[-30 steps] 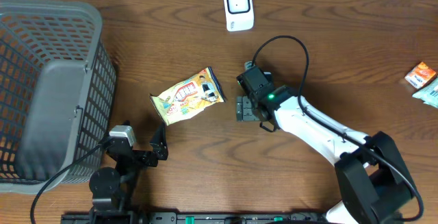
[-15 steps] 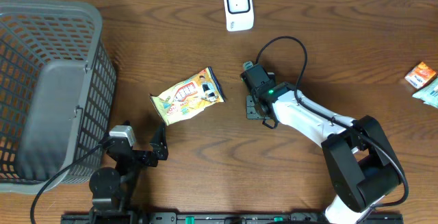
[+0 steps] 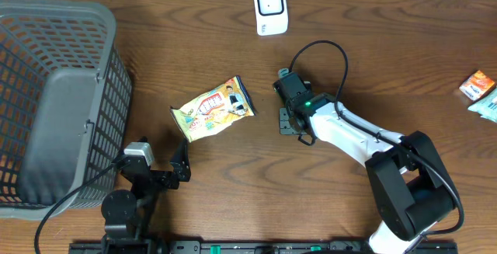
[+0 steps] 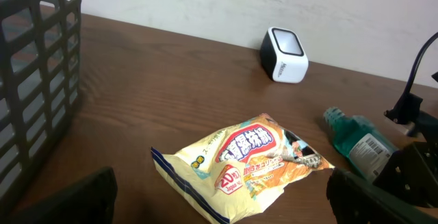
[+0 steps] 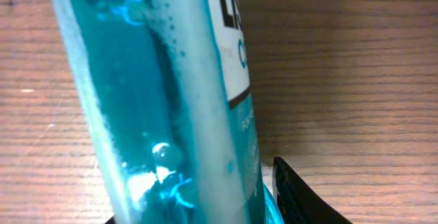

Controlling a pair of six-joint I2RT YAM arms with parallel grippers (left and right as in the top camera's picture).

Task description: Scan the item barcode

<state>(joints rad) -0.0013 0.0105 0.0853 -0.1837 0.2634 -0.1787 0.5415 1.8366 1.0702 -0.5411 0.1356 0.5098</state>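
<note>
The right pincer (image 3: 289,120) grips the blue bottle (image 4: 359,144). The bottle lies on its side on the counter (image 3: 404,60), near the snack bag (image 3: 213,108). The left pincer (image 3: 180,165) is wide open and holds nothing. The bottle is round and smooth, so it could slip or turn when lifted. Then its barcode might face away from the white scanner (image 3: 271,8).

A dark grey mesh basket (image 3: 116,83) stood at the left end of the brown wooden table (image 3: 194,44), its inside a paler grey. Near the middle of the table lay a yellow snack bag (image 3: 213,109), flat, printed side up and turned at a slant, well apart from the basket. Far off at the right edge sat a small orange packet (image 3: 477,84), with a pale teal packet (image 3: 488,105) just beside it.
</note>
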